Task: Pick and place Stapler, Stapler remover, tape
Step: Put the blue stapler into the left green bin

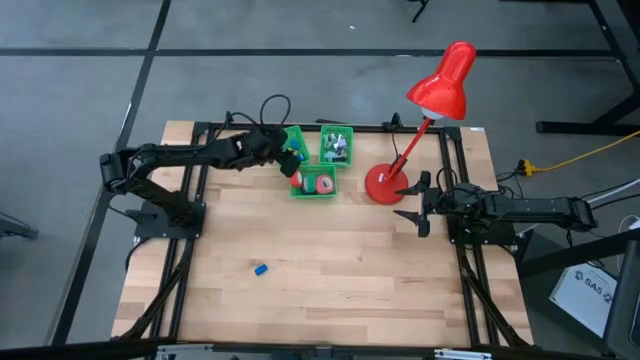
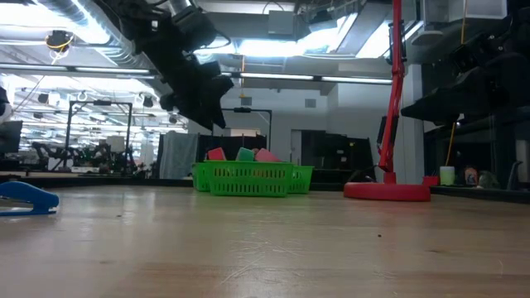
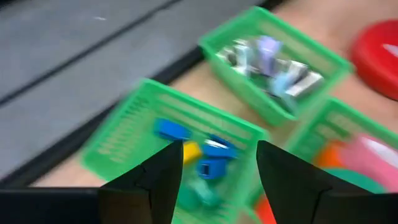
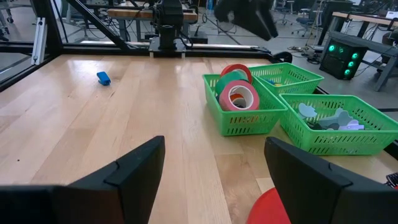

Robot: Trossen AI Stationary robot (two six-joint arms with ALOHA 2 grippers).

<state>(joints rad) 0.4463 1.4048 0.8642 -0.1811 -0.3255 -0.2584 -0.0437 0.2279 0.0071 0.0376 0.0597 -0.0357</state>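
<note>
Left hand (image 1: 290, 155) hovers over the basket of staplers (image 3: 180, 149) near the counter's far edge, fingers parted and empty. My read: a sorting step between picks, since one blue stapler (image 1: 260, 269) lies alone on the bare counter (image 1: 330, 280) toward the near-left corner; the next move calls for travelling there and descending. Tape rolls (image 4: 239, 93) sit in the middle basket (image 4: 249, 121), removers (image 4: 329, 118) beside them. Right hand (image 1: 418, 205) waits open, empty, beside the red lamp (image 1: 385, 183). No readable writing on the goods.

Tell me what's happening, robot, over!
Left tool open, empty, above stapler basket. Right tool open, waiting by lamp. One blue stapler left on table. Nothing blocking.
</note>
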